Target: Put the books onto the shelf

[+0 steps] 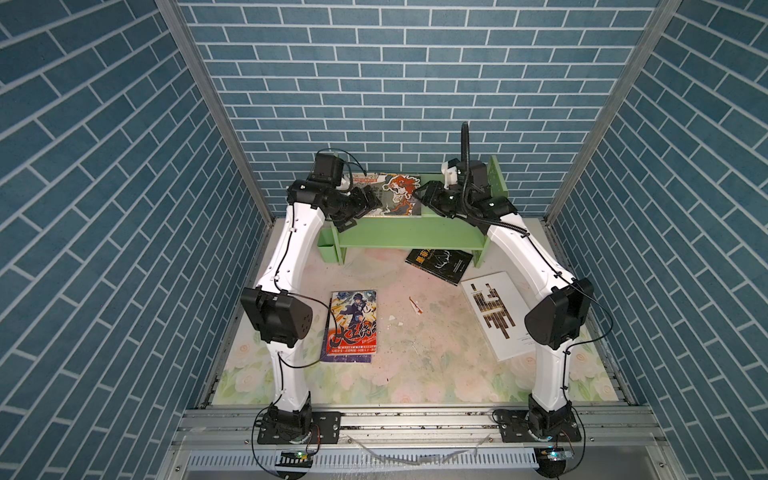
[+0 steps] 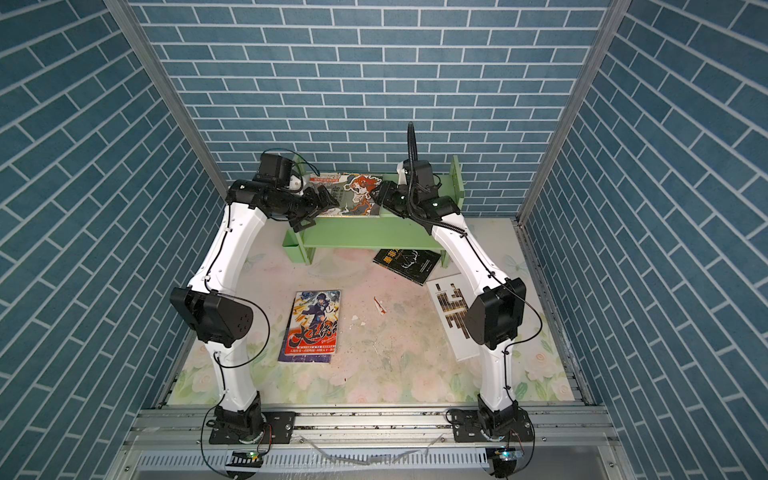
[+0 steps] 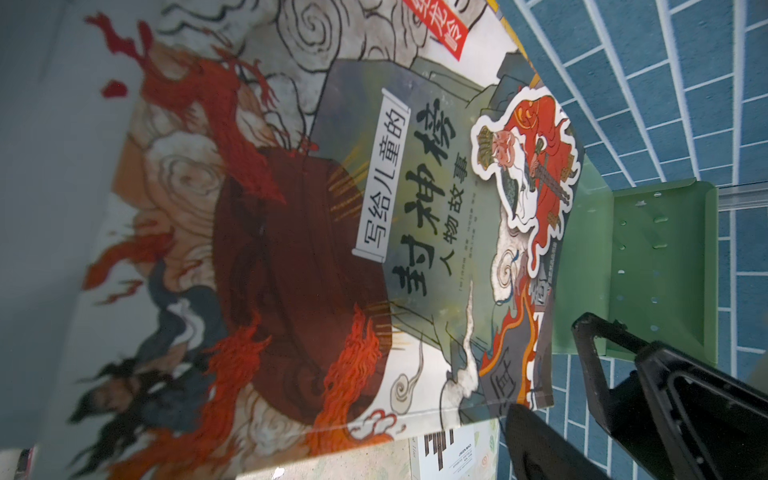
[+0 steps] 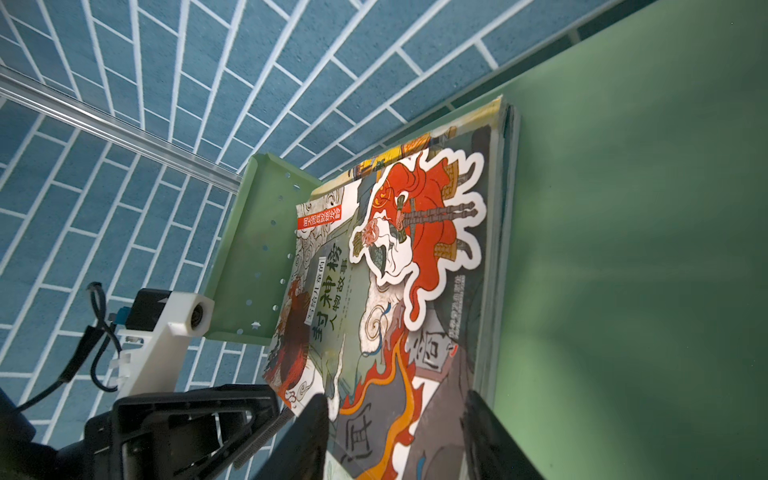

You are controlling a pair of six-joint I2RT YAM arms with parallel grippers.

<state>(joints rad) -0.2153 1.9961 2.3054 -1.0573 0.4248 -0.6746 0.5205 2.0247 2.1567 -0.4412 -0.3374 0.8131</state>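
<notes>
**Stack of books (image 1: 392, 195) lies lengthwise between the arms**

The left gripper (image 1: 370, 201) stands wide open and empty, just beside the left short edge of the stack of books. The stack rests cover-up on the upper board of the green shelf (image 1: 399, 235), long axis running gripper to gripper. The right gripper (image 1: 422, 195) meets the right short edge, fingers (image 4: 480, 432) half apart; if they pinch it, I cannot tell.

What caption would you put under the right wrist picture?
Right tool reaching around a stack of books on the green shelf.
</notes>
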